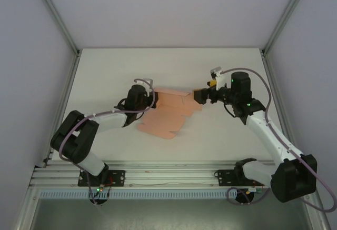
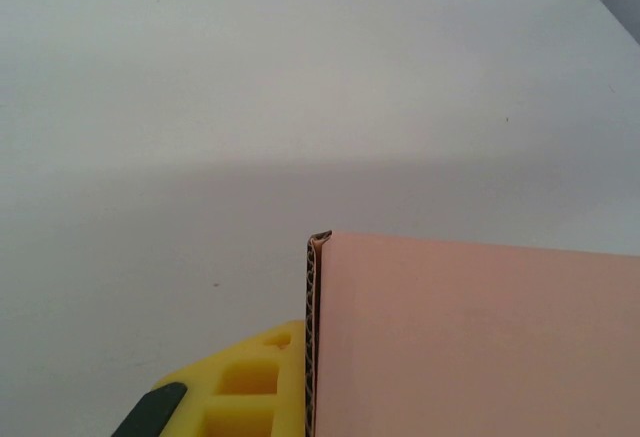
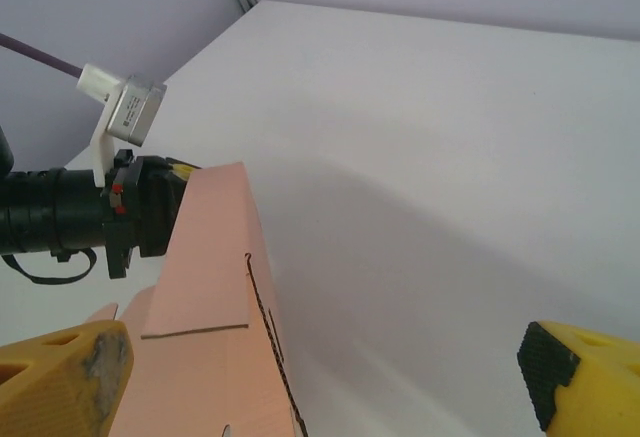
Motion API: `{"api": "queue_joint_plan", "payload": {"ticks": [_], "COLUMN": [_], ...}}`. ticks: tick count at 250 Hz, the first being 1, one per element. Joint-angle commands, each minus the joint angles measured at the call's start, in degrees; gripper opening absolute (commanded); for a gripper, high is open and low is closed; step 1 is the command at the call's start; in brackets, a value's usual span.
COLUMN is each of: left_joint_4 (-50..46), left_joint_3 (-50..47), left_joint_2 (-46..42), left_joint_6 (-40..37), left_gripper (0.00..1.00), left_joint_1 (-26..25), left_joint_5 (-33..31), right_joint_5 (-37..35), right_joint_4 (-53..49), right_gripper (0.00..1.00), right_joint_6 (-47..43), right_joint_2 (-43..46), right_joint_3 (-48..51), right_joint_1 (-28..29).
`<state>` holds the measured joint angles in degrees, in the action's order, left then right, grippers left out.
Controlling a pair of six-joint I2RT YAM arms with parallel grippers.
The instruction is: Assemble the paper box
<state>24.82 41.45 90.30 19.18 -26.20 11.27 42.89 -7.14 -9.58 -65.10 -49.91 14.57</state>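
The paper box point(image 1: 171, 115) is a salmon-pink card sheet, partly folded, lying mid-table with one panel raised along its far side. My left gripper point(image 1: 155, 97) is shut on the left end of that raised panel. In the left wrist view the card's edge point(image 2: 312, 327) presses flat against a yellow finger point(image 2: 240, 387). My right gripper point(image 1: 201, 96) stands open at the panel's right end. In the right wrist view its fingers point(image 3: 60, 382) are spread wide, and the pink panel point(image 3: 210, 287) rises just inside the left one without being gripped.
The white table point(image 1: 231, 72) is bounded by grey walls and an aluminium frame point(image 1: 284, 14). The arm bases sit on the rail point(image 1: 168, 177) at the near edge. The left arm's wrist camera point(image 3: 125, 112) shows beyond the panel in the right wrist view.
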Motion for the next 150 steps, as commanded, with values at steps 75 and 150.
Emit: {"api": "queue_joint_plan", "payload": {"ticks": [75, 150], "left_joint_4": [-3.1, -5.47], "left_joint_3": [4.03, 6.63], "left_joint_2": [0.39, 1.35], "left_joint_6": [2.28, 4.9], "left_gripper": [0.0, 0.0], "left_joint_1": [0.27, 0.01], "left_joint_5": [-3.35, -3.37], "right_joint_5": [-2.59, -12.2], "right_joint_4": [-5.99, -1.26], "right_gripper": [1.0, 1.0], "right_joint_6": [-6.06, -2.93], "right_joint_2": [-11.1, -16.86], "right_joint_3": [-6.45, -6.41], "right_joint_1": [5.09, 9.13]}}
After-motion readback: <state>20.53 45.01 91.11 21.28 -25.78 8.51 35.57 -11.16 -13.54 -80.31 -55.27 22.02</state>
